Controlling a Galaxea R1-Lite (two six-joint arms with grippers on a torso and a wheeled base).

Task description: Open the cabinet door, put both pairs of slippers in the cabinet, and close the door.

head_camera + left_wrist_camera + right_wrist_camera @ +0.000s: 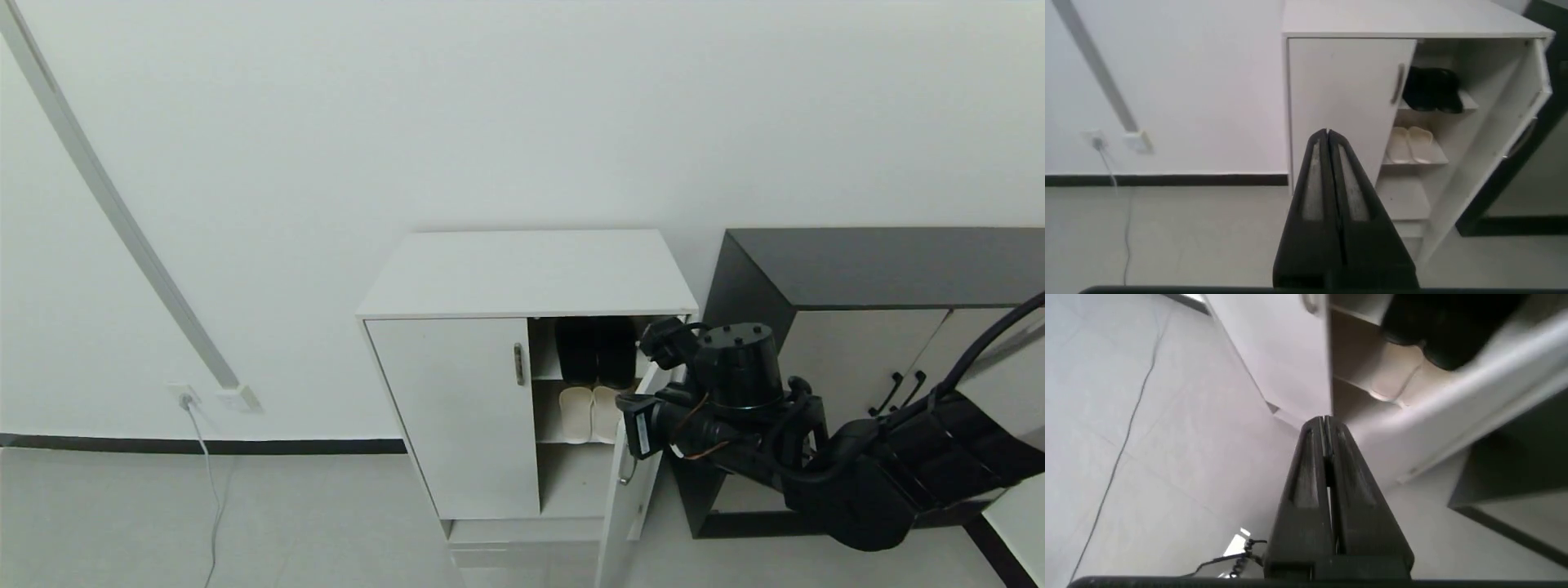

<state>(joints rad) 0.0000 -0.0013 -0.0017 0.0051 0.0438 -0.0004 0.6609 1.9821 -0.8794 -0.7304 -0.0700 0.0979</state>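
Right gripper (1327,425) has its fingers pressed together and holds nothing, and the left gripper (1328,135) is likewise closed and empty, well back from the cabinet (522,273). Both pairs sit inside: black slippers (596,351) on the upper shelf, white slippers (589,412) on the shelf below, so the open door (624,506) is the part left to handle. That door is judged a stiff, light hinged panel, best pushed on its outer face near the free edge or handle (627,469); it stands just beside the right gripper, contact not discernible.
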